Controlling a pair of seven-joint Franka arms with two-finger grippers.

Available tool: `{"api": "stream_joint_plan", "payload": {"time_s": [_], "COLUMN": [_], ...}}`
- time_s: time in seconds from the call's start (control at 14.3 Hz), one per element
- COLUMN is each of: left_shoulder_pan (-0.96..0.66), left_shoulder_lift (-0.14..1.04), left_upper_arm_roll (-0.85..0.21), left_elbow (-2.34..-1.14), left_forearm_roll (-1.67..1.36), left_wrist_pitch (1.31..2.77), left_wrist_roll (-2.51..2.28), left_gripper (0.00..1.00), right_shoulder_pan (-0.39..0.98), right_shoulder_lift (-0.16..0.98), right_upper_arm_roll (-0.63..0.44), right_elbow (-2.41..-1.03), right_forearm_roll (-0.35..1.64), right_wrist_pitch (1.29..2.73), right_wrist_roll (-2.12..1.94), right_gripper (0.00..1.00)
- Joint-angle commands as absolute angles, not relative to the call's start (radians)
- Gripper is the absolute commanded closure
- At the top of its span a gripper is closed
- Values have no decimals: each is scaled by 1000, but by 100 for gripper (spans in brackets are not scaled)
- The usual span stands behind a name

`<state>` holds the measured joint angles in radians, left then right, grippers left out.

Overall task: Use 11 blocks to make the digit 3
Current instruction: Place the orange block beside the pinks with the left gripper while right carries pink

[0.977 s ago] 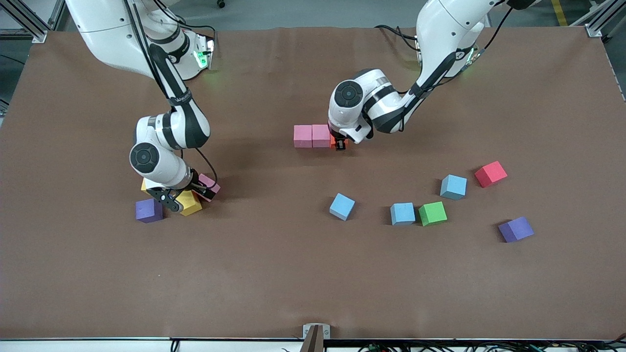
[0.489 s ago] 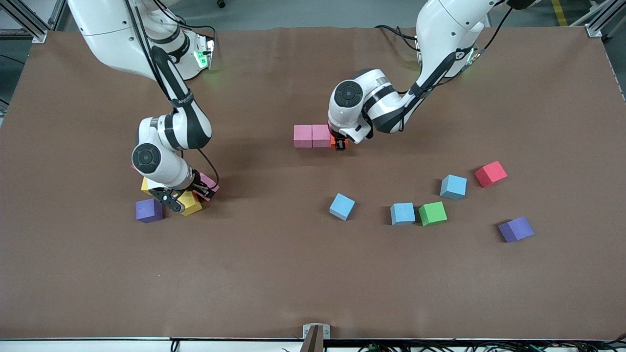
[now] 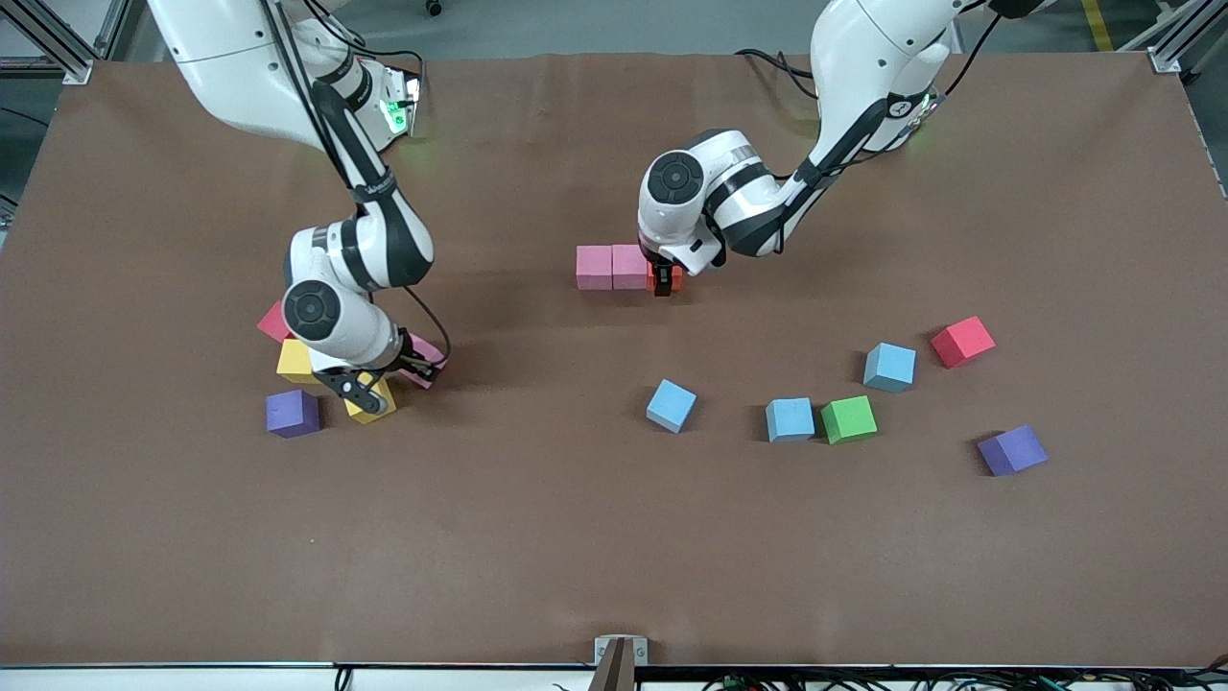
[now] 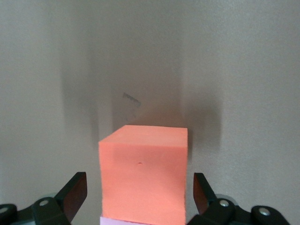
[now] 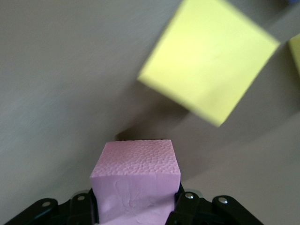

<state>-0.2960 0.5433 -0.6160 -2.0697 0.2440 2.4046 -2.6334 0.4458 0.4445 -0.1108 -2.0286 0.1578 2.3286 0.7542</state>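
Two pink blocks lie side by side mid-table, with an orange block touching the end of the row. My left gripper hangs open astride the orange block, its fingers clear of both sides. My right gripper is shut on a third pink block, held just above the table beside a yellow block. Three light blue blocks and a green block lie loose nearer the front camera.
Around the right gripper lie a second yellow block, a red cube and a purple block. Toward the left arm's end lie another red cube and another purple block.
My left gripper has opened and let go of the orange block. My right gripper has shut on the pink block and shifted slightly toward the middle of the table.
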Motion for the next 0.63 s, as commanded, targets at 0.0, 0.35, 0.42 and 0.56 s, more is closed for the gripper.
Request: {"api": "stream_joint_plan", "payload": {"time_s": [0.0,0.35,0.42,0.56], "left_shoulder_pan": [-285,-273,-265,-249], "left_shoulder_lift": [476,400,391,387], "left_upper_arm_roll": [-646,-658,-658,-658], "left_elbow": [-2079,-2065,-2059,-2019], "left_forearm_roll": [230,230,230,230], "left_wrist_pitch": [2332,2252,2243,2211], "left_wrist_roll": [-2643,-2635,-2632,-2625], "left_gripper": [0,0,0,0], "right_shoulder_pan": [511,644,673,727], "right_shoulder_lift": [436,477,492,517], "right_upper_arm_roll": [-112,-103,-103,-103], "right_elbow": [-1973,-1905,-1893,-1890], "right_forearm_roll": [176,179,179,178], "right_wrist_pitch": [2266,2283,2299,2374], "right_wrist_roll": [744,544,516,509], "right_gripper": [68,69,69,69]}}
